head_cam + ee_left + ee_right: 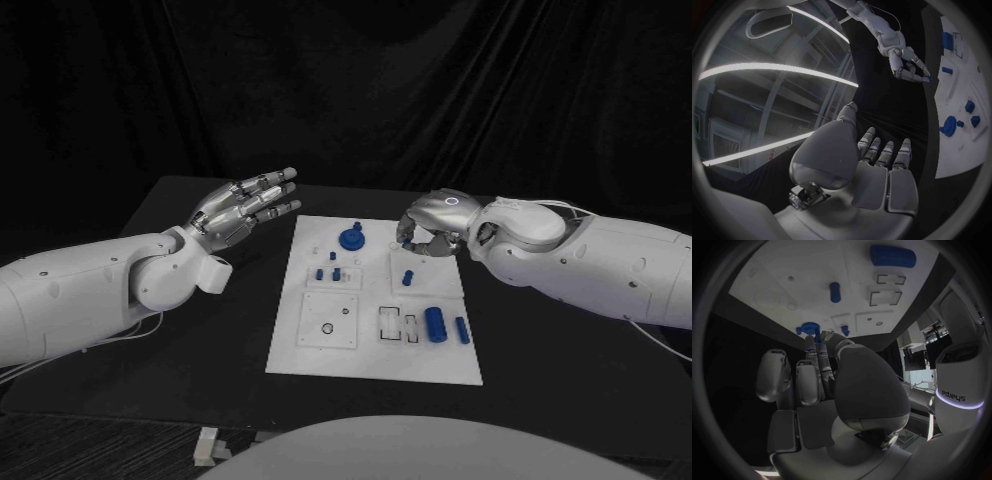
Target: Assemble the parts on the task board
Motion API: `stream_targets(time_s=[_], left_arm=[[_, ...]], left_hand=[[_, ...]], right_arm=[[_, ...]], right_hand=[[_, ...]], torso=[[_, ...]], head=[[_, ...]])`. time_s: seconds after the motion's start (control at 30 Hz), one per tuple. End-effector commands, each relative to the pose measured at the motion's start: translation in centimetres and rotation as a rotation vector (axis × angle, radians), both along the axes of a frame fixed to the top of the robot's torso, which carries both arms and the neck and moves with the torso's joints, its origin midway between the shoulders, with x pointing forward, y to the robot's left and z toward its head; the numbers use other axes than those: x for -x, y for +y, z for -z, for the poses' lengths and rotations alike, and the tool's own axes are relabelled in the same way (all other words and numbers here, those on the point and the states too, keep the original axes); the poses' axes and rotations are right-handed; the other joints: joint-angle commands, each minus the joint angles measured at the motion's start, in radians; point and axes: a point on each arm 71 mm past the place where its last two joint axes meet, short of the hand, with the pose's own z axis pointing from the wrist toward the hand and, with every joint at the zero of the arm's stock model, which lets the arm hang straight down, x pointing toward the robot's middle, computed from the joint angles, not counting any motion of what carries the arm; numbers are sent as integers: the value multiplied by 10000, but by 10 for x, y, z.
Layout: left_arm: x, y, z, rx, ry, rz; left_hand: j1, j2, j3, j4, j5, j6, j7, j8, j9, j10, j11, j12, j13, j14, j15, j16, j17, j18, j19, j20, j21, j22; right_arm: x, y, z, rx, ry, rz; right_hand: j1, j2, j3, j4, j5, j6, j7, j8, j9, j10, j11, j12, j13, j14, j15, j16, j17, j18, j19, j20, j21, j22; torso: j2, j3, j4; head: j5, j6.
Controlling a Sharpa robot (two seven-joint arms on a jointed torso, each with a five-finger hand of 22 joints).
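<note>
From the head camera, the task board (pixel 378 355) lies flat in the middle of the black table (pixel 188 330), with small blue parts on it: a round piece (pixel 351 239) near the far edge, a short peg (pixel 408 279) in the middle, and a thick cylinder (pixel 436 325) beside a slimmer bar (pixel 463 331) toward the near right. The left hand (pixel 245 208) hovers off the board's far left corner, palm sideways, fingers spread and holding nothing. The right hand (pixel 430 226) sits over the board's far right corner with its fingers curled downward; whether they pinch anything cannot be told here. The left wrist camera shows the left hand (pixel 873 170) with fingers straight and apart, empty, the task board (pixel 961 100) off to one side, and the right hand (pixel 907 65) across from it with a small blue part (pixel 926 79) at its fingertips. The right wrist camera shows the right hand (pixel 826 385) with fingers drawn together toward the task board (pixel 773 285), their tips close by the round piece (pixel 808 328); a grip is not plain.
</note>
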Motion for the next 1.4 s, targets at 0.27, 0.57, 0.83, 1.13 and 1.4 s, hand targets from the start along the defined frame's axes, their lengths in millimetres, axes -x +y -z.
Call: stream_targets(time_s=[0.27,0.57,0.83,1.13,1.4], left_arm=[[2,-1,0,156,79,75],[3,0,1,127,104,58],[3,-2,2,118,147,98],[3,-3,2,123,136,91],[3,-4,2,154,106,86]], left_hand=[[86,78,20,-47,84,44,4,48,3,24,61,29,11,-13,26,41,13,-89,57,-7,50,-65],[88,118,29,-48,115,59,2,56,4,26,55,41,13,-8,18,51,15,-96,67,-9,53,-43],[99,150,40,-56,135,72,6,63,5,24,54,43,13,-5,18,58,17,-100,82,-9,59,-11],[100,159,43,-56,137,63,5,63,4,23,52,42,13,-8,18,56,16,-101,79,-7,57,-25],[112,178,47,-68,147,163,22,93,17,35,66,71,18,5,18,75,22,-105,97,-4,64,5]], right_arm=[[29,41,2,-34,597,-823],[45,69,18,230,616,-1599],[54,90,36,234,908,-1995],[58,101,45,50,940,-2109],[60,104,50,2,995,-2080]], right_hand=[[161,0,41,-115,101,-48,94,-100,7,91,21,-98,2,35,60,42,-19,-44,-27,82,23,1667],[214,-6,69,-169,135,-58,101,-124,9,133,19,-128,9,33,59,36,-29,-34,-43,86,-10,1657],[236,-5,79,-192,144,-54,101,-130,11,167,14,-130,16,33,56,36,-27,-31,-48,86,-20,1654],[242,-12,80,-205,149,-63,104,-142,10,190,13,-132,21,32,54,33,-32,-28,-54,86,-33,1649],[243,-11,81,-210,150,-67,106,-149,10,212,10,-129,26,32,53,32,-33,-27,-55,86,-35,1649]], torso=[[-5,4,-3],[-2,2,-2],[0,1,-3],[3,1,-3],[-4,-2,-8]], head=[[194,0],[393,0],[451,0],[421,0],[441,0]])
